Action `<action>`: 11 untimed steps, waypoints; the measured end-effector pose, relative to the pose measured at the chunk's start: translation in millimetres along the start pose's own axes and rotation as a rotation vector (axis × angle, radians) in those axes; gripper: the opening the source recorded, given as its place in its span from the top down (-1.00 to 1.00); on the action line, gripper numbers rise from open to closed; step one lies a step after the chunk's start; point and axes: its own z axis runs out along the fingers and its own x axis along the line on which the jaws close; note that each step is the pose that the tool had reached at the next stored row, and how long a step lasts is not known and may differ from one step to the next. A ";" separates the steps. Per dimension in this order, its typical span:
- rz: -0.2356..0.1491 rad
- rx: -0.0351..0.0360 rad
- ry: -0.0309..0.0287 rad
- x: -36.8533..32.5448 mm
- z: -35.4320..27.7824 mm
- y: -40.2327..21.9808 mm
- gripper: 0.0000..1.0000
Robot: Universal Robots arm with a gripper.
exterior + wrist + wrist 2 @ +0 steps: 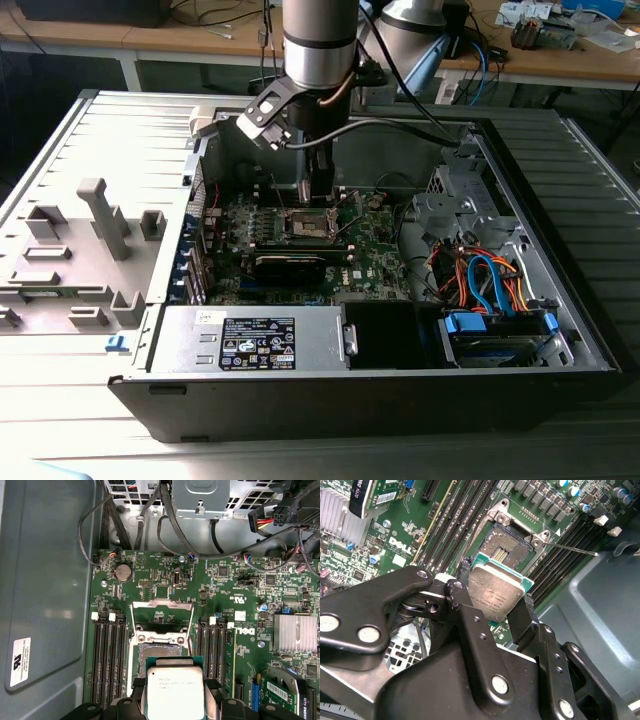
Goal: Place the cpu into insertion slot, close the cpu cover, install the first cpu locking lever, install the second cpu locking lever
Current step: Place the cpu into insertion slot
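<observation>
My gripper (496, 586) is shut on the cpu (492, 597), a flat square chip with a silver-grey top and a green edge, pinched between two black fingers (522, 617). In the first wrist view the cpu (174, 685) hangs just short of the insertion slot (159, 655) and partly covers it. The slot's dark square bed (506, 547) lies bare. The cpu cover (161, 603) stands swung open on the slot's far side. A thin locking lever (572, 549) sticks out free beside the slot. In the exterior view the gripper (315, 192) hovers over the slot (305, 224) on the green board.
Rows of black memory slots (107, 660) flank the socket. A finned heat sink (295, 632) and a long black block (290, 266) sit nearby. Cables (165, 525) hang past the board's edge. The drive bay with blue and orange wires (490, 285) and the power supply (255, 340) fill the case.
</observation>
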 end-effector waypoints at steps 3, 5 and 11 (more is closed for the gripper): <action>0.000 0.0000 -0.0001 0.0 0.4 -0.2 -0.09; 0.000 0.0000 -0.0002 0.0 0.6 -0.4 -0.09; 0.000 0.0001 -0.0031 0.3 5.9 -4.4 -0.09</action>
